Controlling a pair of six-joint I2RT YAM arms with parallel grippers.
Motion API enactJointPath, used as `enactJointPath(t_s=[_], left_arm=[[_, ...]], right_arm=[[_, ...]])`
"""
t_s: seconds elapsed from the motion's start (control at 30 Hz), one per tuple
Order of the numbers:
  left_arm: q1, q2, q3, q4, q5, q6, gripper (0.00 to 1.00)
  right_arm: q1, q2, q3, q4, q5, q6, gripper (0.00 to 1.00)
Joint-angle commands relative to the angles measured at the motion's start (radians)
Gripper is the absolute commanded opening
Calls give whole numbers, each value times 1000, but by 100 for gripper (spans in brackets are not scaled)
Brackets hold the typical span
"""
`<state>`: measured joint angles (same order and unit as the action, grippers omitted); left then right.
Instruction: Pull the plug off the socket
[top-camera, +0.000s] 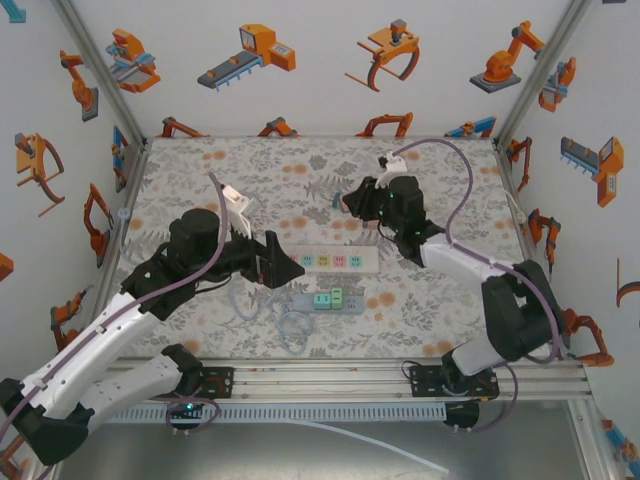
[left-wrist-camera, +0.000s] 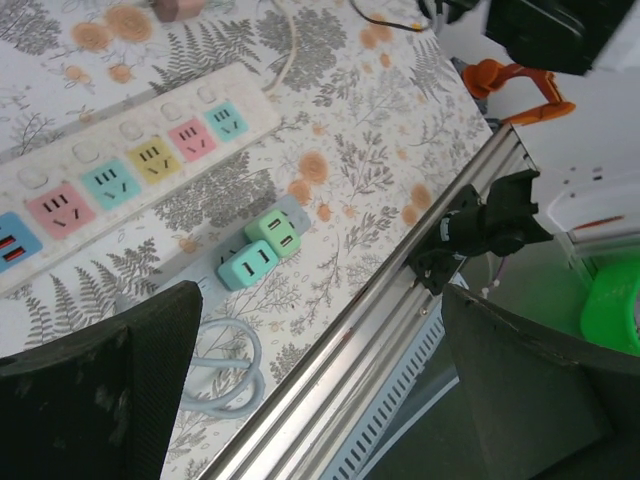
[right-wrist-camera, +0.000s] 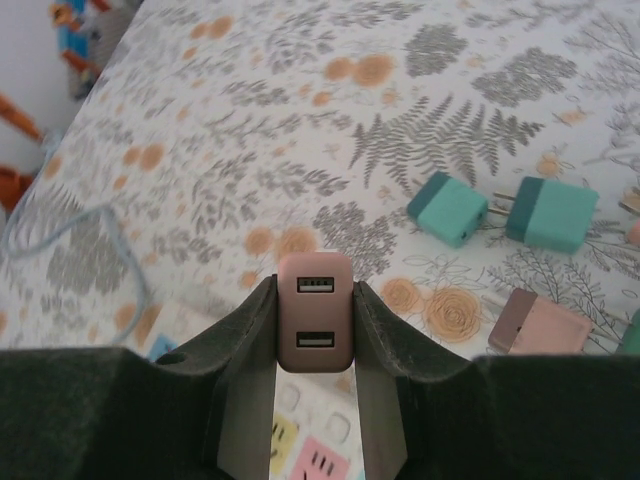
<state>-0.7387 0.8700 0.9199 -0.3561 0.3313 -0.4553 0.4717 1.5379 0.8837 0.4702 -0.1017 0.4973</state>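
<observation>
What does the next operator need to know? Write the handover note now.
Right hand: shut on the pink USB plug, held above the table.
Left hand: open, empty, beside the left end of the white power strip.
Done: pink USB plug looks clear of that strip.
Left: set it down; two green plugs sit in the blue-grey strip nearer the arms, pull them if they count.
</observation>
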Motion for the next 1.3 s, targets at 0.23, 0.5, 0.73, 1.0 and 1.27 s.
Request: enactJointPath(t_s=[0.23, 0.5, 0.73, 1.0, 1.27], left_arm=[[0, -22, 14, -12, 10, 33, 97], [0, -15, 2, -27, -24, 24, 97], [0, -13, -4, -27, -51, 22, 97], [0, -20, -20, -33, -88, 6, 97], [1, -9, -29, -35, -113, -2, 97]], right_arm=[[-35, 264, 158, 43, 115, 316, 5], [-35, 375, 157, 70, 101, 381, 9], [-34, 412, 143, 49, 100, 412, 21], [-35, 393, 101, 16, 109, 423, 42], [-36, 347, 46, 13, 149, 416, 49]])
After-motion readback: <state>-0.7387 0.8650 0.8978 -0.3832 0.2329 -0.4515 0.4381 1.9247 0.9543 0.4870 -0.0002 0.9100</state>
